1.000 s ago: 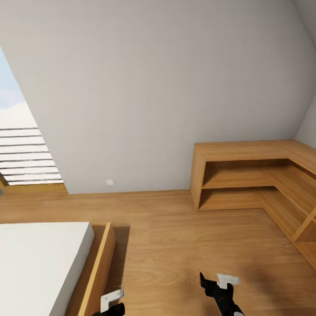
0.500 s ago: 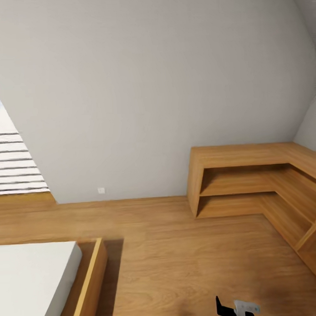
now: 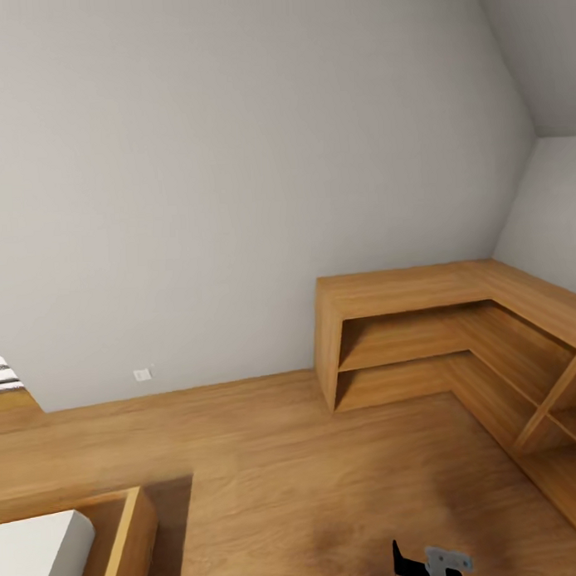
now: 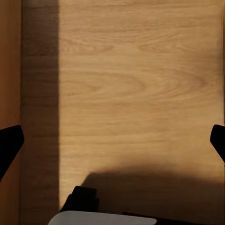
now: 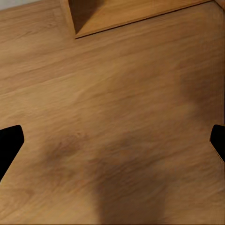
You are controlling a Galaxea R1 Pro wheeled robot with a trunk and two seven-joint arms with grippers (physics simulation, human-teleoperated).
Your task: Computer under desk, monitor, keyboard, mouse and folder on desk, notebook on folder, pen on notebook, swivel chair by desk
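The desk, computer, monitor, keyboard, mouse, folder, notebook, pen and swivel chair are all out of view. My left gripper [image 4: 112, 140] hangs open over bare wooden floor, its black fingertips [image 4: 9, 143] wide apart with nothing between them. My right gripper [image 5: 112, 140] is open too, over the floor near the foot of a wooden shelf unit. Its top pokes into the head view's lower edge as the right gripper [image 3: 424, 563].
An L-shaped light wooden shelf unit [image 3: 422, 312] fills the right corner under the sloped wall. A bed's white mattress [image 3: 35, 550] in its wooden frame [image 3: 130, 530] sits at lower left. A wall socket [image 3: 141, 374] is low on the grey wall. Wooden floor [image 3: 285, 454] lies between.
The whole picture has shifted, so the camera has turned right. The window and bed slid off to the left and the shelf unit came toward the middle. Both grippers stay open.
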